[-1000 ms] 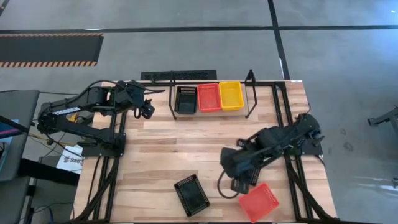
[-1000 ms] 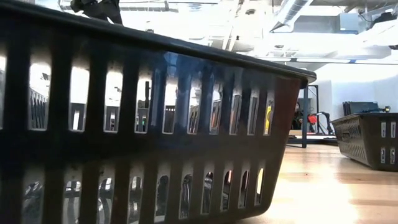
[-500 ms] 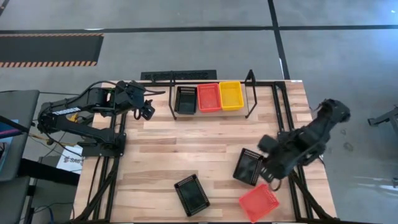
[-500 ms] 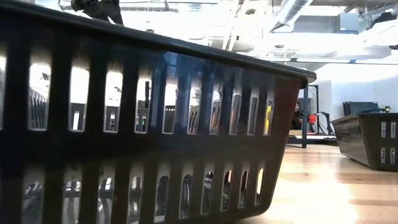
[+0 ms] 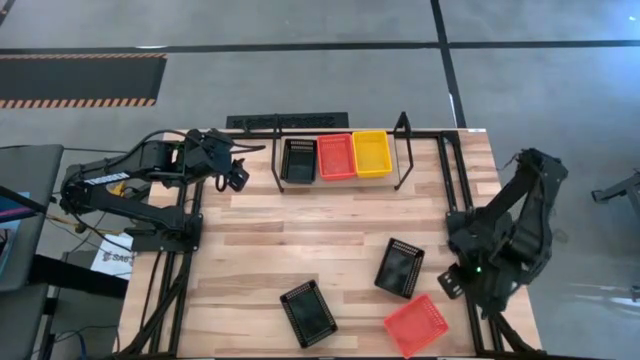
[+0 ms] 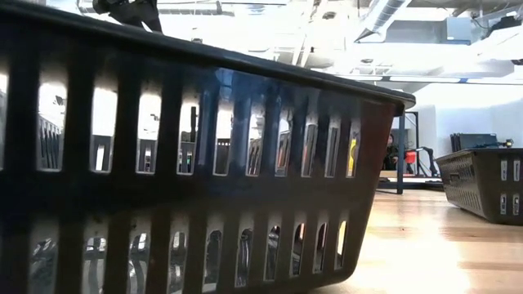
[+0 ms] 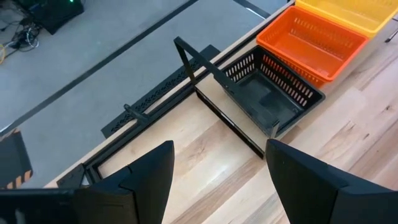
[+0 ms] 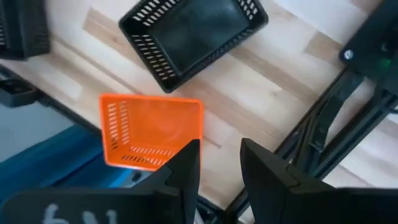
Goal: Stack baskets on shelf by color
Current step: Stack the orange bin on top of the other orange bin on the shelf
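At the near edge of the counter point(image 5: 300, 240) lie three loose baskets: a black basket point(image 5: 308, 313) near the middle of that edge, a red-orange basket point(image 5: 416, 325) tilted at the near right corner, and a second black basket point(image 5: 400, 268) just beyond it, apart from both. The right arm is folded back over the counter's right frame rail, off the wooden top, and the right pincer point(image 8: 219, 163) hangs above that corner with its fingers slightly parted and nothing between them. Its wrist view looks down on the red-orange basket point(image 8: 151, 130) and the second black one point(image 8: 193, 34).

The middle of the counter is bare wood between the loose baskets and the shelf point(image 5: 340, 160) at the far edge. On the shelf sit, side by side and touching, a black stack point(image 5: 298, 160), a red-orange stack point(image 5: 335, 156) and a yellow stack point(image 5: 371, 153).

The left arm rests at the far left corner, the left pincer point(image 7: 217, 168) spread wide and empty, aimed at the shelf's left end.

The low view is nearly filled by the mesh wall of one black basket point(image 6: 180, 163), with another point(image 6: 482, 184) farther right.
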`<act>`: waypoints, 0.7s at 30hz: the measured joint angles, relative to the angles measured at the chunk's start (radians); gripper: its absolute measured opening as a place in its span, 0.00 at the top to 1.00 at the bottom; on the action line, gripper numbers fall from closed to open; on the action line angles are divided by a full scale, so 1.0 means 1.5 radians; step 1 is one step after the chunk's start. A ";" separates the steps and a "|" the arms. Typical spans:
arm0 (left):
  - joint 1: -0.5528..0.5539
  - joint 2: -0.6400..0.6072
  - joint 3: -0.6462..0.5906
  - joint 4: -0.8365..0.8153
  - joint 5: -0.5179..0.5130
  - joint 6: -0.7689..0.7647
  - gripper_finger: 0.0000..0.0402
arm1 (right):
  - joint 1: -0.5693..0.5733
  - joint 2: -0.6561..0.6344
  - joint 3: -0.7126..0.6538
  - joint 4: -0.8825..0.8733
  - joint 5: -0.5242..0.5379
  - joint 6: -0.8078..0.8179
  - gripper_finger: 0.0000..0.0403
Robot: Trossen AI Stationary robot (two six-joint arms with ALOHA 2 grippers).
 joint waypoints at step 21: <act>0.000 0.000 0.000 0.006 -0.009 -0.007 0.40 | 0.047 0.261 -0.004 0.130 -0.056 0.172 0.52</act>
